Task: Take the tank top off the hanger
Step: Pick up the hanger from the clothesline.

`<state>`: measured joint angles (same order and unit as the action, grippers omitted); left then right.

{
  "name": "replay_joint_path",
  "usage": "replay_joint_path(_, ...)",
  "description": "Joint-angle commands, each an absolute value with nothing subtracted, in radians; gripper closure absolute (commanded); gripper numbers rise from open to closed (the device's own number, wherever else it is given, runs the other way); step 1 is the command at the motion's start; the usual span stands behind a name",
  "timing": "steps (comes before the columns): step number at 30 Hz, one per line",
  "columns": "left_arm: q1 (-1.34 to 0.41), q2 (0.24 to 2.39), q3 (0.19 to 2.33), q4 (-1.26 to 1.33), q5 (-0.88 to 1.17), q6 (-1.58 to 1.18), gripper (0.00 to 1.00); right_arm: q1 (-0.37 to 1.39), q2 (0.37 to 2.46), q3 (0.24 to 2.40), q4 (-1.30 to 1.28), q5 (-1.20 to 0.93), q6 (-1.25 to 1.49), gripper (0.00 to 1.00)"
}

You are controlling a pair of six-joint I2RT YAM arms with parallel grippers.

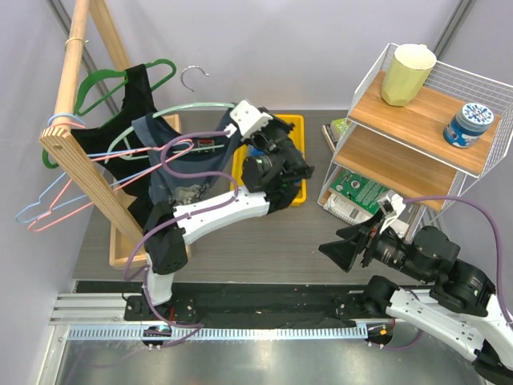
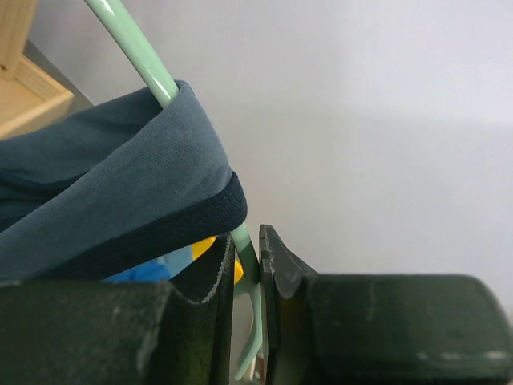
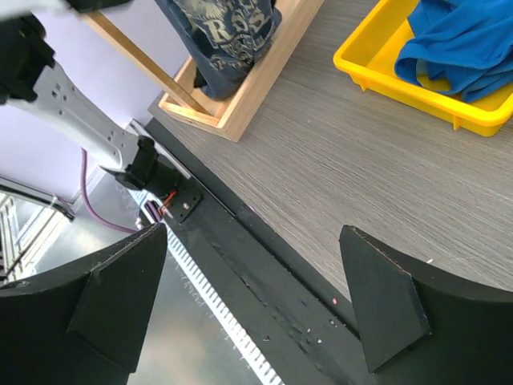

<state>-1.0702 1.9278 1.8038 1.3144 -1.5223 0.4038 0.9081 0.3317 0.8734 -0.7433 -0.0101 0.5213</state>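
Here the left gripper [image 2: 260, 245] pinches the end of the mint-green hanger [image 2: 135, 54], and the blue tank top [image 2: 120, 176] hangs draped over that hanger's arm just above the jaws. The right gripper [image 3: 252, 241] hovers spread wide above the tabletop [image 3: 361, 168], holding nothing.
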Motion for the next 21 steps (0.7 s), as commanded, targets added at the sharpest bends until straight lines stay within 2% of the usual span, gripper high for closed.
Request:
replay_joint_path(1, -1.173, 1.852, 1.796, 1.421, -1.457, 0.423, 1.0, 0.913, 0.296, 0.885, -0.738, 0.027, 0.552, 0.06)
replay_joint_path(5, -1.239, 1.764, 1.75, 1.214, -1.424, 0.301, 1.0, 0.913, 0.293, 0.885, -0.732, 0.028, 0.554, 0.06)
replay_joint_path(6, -1.256, 1.738, 1.726, 1.157, -1.405, 0.197, 1.0, 0.913, 0.295, 0.885, -0.726, 0.028, 0.554, 0.06)
replay_joint_path(8, -1.265, 1.651, 1.686, 0.943, -1.379, 0.041, 1.0, 0.913, 0.296, 0.885, -0.721, 0.026, 0.555, 0.06)
replay_joint_path(9, -1.269, 1.62, 1.655, 0.839, -1.355, -0.148, 1.0, 0.911, 0.302, 0.884, -0.715, 0.026, 0.554, 0.06)
replay_joint_path(10, -1.267, 1.591, 1.649, 0.619, -1.314, -0.266, 1.0, 0.913, 0.304, 0.884, -0.716, 0.026, 0.552, 0.06)
replay_joint_path(13, -1.272, 1.503, 1.649, 0.325, -1.247, -0.522, 1.0, 0.913, 0.327, 0.885, -0.716, 0.026, 0.545, 0.06)
replay_joint_path(21, -1.279, 1.421, 1.674, 0.003, -0.844, -0.621, 1.0, 0.913, 0.391, 0.89, -0.658, 0.012, 0.517, 0.06)
